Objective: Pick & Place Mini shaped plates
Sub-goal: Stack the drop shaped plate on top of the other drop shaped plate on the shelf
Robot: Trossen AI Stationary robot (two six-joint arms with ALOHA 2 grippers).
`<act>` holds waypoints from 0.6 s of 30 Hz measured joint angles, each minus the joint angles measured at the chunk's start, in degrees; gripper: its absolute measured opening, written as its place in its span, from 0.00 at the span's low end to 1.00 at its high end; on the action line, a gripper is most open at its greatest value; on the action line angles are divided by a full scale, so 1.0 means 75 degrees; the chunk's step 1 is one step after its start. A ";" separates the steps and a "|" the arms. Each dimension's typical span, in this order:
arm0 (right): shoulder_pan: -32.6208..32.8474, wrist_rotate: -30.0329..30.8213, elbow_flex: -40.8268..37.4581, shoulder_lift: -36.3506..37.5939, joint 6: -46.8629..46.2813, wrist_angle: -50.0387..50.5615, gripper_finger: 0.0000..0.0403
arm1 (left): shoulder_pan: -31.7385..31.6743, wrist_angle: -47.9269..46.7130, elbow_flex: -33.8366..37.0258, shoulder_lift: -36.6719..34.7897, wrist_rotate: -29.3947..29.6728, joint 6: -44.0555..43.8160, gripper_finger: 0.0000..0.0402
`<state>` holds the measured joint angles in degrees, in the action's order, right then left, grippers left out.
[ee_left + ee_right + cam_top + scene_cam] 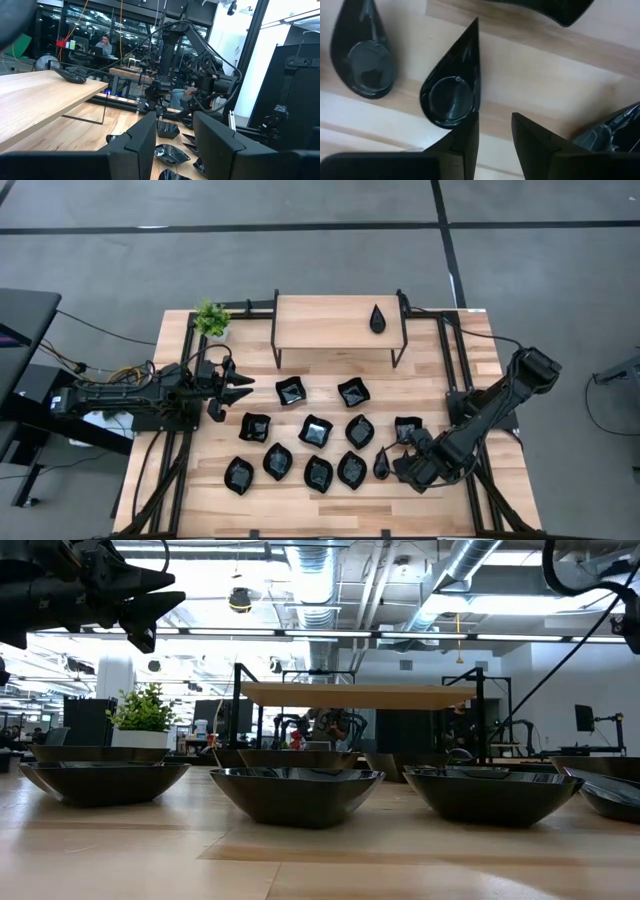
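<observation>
The pale wooden slatted table (180, 500) fills the centre of the high view. A low wooden shelf on a black frame (330, 322) stands at its upper middle, with one glossy black teardrop dish (377, 319) on top. The other glossy black mini shaped plates (314, 430) lie in rows across the table's lower middle. At left the left gripper (240, 386) hovers, jaws apart and empty. At lower right the right gripper (495, 132) hangs low, jaws parted and empty, one finger tip just beside a teardrop plate (451, 90). A small green potted plant (211, 319) stands upper left.
</observation>
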<state>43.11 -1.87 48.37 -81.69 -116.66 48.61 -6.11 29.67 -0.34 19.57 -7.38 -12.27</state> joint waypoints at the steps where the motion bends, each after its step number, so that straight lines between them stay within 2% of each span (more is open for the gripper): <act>1: 0.0000 0.0006 -0.0016 0.0000 0.0000 -0.0004 0.27 | 0.0003 -0.0003 -0.0003 -0.0001 0.0000 0.0000 0.33; 18: 0.0000 0.0455 -0.0307 0.0000 0.0207 -0.0408 0.27 | 0.0000 0.0000 -0.0003 -0.0003 0.0000 0.0000 0.33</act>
<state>43.11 1.54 46.07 -81.69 -115.11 45.56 -6.11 29.67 -0.36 19.55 -7.38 -12.27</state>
